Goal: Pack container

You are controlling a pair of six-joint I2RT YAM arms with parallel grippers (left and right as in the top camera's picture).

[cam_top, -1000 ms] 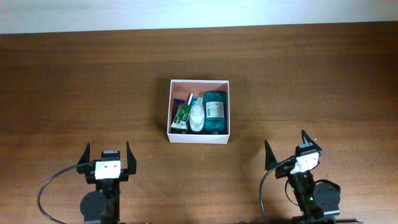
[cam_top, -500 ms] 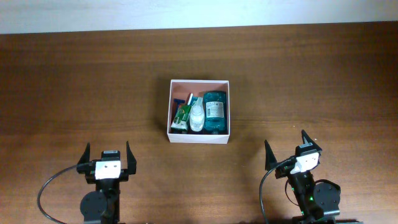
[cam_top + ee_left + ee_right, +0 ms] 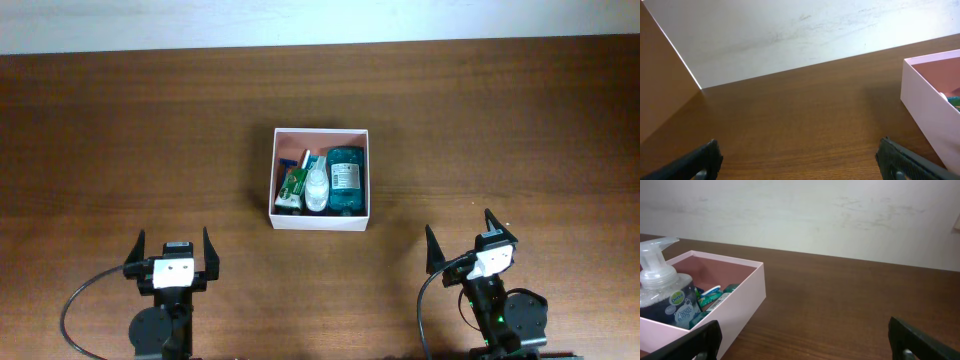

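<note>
The container (image 3: 290, 219), a square white box with a reddish-brown inside, sits mid-table. It holds a teal bottle (image 3: 346, 177), a clear pump bottle (image 3: 317, 188) and a green-and-white carton (image 3: 292, 186). The right wrist view shows the container (image 3: 740, 305) at its left with the pump bottle (image 3: 667, 300) inside. The left wrist view catches only the container's corner (image 3: 925, 107) at the right. My left gripper (image 3: 172, 253) rests open near the front edge, left of the box. My right gripper (image 3: 462, 240) is open at the front right. Both hold nothing.
Brown wooden table (image 3: 500, 130) all around the box. A pale wall (image 3: 300, 20) runs along the table's far edge. A black cable (image 3: 80, 300) loops beside the left arm's base.
</note>
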